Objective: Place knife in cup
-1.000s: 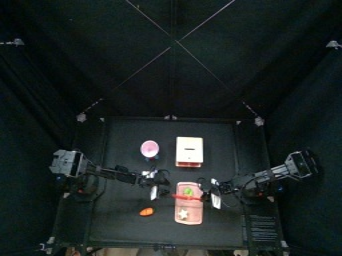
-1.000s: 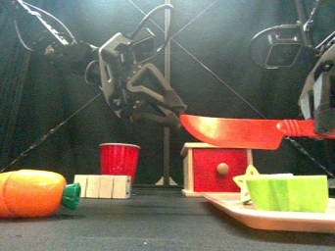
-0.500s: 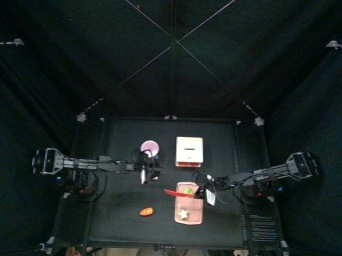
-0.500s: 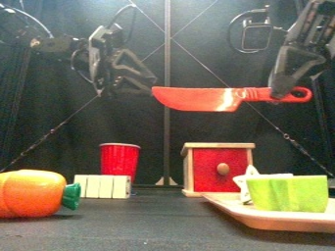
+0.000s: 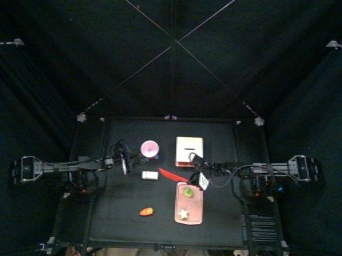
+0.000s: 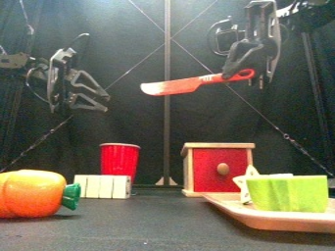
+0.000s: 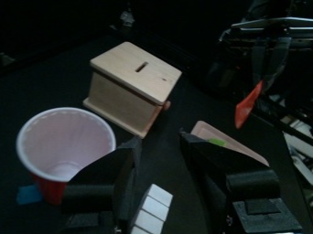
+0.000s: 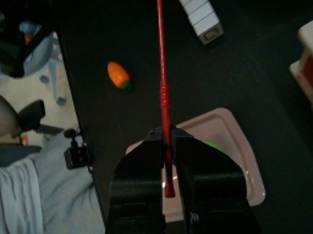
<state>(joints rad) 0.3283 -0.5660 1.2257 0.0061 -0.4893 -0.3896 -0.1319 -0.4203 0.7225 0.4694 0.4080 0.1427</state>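
In the front view the pink tray (image 6: pixel 291 212) is cut off by the right edge, and the orange lump (image 6: pixel 29 192) by the left edge. In the right wrist view the handle of the knife (image 8: pixel 162 101) shows between the jaws. In the left wrist view part of the cup (image 7: pixel 64 150) is covered by a jaw.
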